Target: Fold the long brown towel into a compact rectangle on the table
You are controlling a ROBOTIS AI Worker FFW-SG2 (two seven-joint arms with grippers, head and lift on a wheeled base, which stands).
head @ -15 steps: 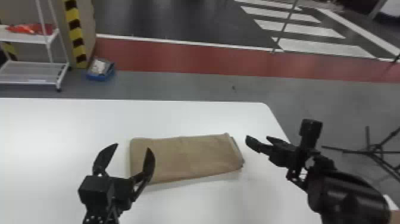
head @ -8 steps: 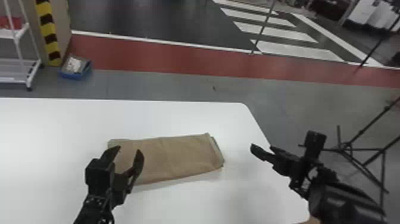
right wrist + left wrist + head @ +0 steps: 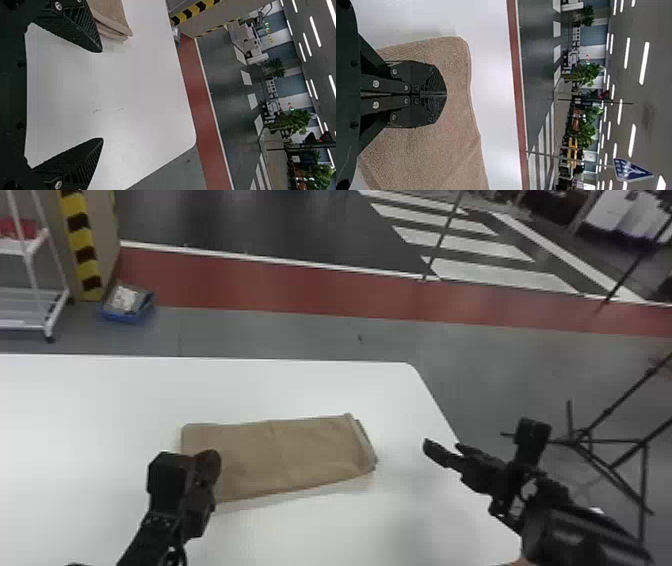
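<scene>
Head view: towel [image 3: 295, 452] on white table [image 3: 310, 387], red floor strip [image 3: 300, 287] beyond; left jaws pressed together, right jaws spread.

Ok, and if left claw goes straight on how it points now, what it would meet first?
Probably the brown towel, near its left end; the height of the left claw above it is unclear.

table [image 3: 105, 400]: white, rounded corner | on it: 1 brown towel [image 3: 300, 455], folded, lying flat
</scene>
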